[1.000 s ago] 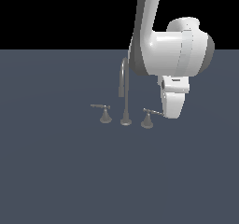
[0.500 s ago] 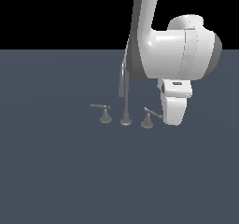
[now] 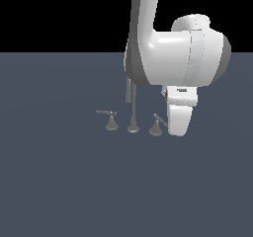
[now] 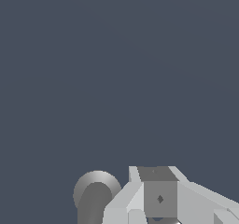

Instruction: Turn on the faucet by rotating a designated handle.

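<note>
The faucet (image 3: 132, 117) is a thin grey spout on a round base, standing on the dark floor with a lever handle on each side. On the exterior view's right is the handle (image 3: 156, 128), a small cone with its short lever slanting toward my gripper (image 3: 177, 132). The white hand stands upright against that lever's outer end and hides its tip. In the wrist view the gripper (image 4: 158, 204) shows no gap between its fingers, and the round grey handle (image 4: 96, 192) sits close beside them. Nothing is held.
The twin handle (image 3: 111, 124) stands on the exterior view's left of the spout, its lever pointing left. My large white arm link (image 3: 183, 58) hangs above the faucet and covers the spout's top. Bare dark floor (image 3: 74, 181) lies all around.
The arm has come lower and closer to the handle on the exterior view's right. That handle's lever now looks shorter and more slanted, as if swung a little.
</note>
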